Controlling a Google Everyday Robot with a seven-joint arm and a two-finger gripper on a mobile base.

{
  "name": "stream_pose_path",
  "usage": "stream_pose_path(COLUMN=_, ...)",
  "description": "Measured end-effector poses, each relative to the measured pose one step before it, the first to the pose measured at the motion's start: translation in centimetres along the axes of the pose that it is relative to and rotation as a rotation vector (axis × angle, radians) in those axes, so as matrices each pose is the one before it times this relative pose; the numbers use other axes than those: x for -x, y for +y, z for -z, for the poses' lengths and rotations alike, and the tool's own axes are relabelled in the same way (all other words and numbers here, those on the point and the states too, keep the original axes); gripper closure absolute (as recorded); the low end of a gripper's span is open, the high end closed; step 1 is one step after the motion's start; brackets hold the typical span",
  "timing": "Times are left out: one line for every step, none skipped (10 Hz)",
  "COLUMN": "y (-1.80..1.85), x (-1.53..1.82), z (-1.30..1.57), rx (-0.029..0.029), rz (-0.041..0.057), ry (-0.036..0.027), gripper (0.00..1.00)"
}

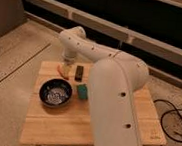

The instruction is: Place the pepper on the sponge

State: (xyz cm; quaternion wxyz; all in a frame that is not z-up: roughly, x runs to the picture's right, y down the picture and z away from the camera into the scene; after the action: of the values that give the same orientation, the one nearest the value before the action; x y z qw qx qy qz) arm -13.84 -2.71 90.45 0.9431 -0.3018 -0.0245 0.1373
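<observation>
Pepper [62,72]: small orange-red piece, lying on the wooden table [52,127] near its far-left edge. Not on the sponge.

Camera view, single cam:
- Table: light wood slats, sits mid-frame on a speckled floor [7,66].
- Gripper [66,63]: pointing down, directly over the pepper. Jaws spread wide. Can't tell if either finger touches the pepper; pepper looks to rest on the tabletop, not lifted.
- Arm [112,95]: big white link fills the right-centre of the frame, covers the table's mid-right part. It runs up and left to a bend above the table's far edge, then drops to the gripper.
- Dark block [79,72]: upright rectangular, just right of the pepper, apart from it. Nr the gripper but not in it.
- Sponge [82,90]: teal-green rect. block, flat on the table, nearer the cam than the dark block and a bit to the right. Right edge sits against the arm's outline in this view. Top bare. Apart from the pepper, w/ the dark block roughly betw. them.
- Bowl [55,93]: dark, round, pale pattern inside, just left of the sponge, nearer the cam than the pepper. Narrow gap betw. bowl and sponge.
- Cables [175,121]: black loops on the floor, right of the table.
- Bkgd: dark wall w/ pale horizontal rails.
</observation>
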Motion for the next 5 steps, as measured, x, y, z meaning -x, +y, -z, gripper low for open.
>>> stream_pose_path(y=-0.296, x=0.393, z=-1.001, rx=0.01286, rz=0.02074, ry=0.00907, gripper=0.35)
stream_pose_path(y=-0.282, x=0.145, z=-0.787, rx=0.01127, rz=0.00928, ry=0.00832, gripper=0.35)
stream_pose_path(y=-0.493, x=0.254, z=-0.87, rx=0.01179, rz=-0.00255, ry=0.00377, gripper=0.35)
stream_pose_path(y=-0.641, x=0.292, z=-0.745, rx=0.00497, rz=-0.02268, ry=-0.00221, gripper=0.35)
stream_pose_path(y=-1.124, x=0.184, z=-0.668, rx=-0.00654, rz=-0.05849, ry=-0.00666, gripper=0.35)
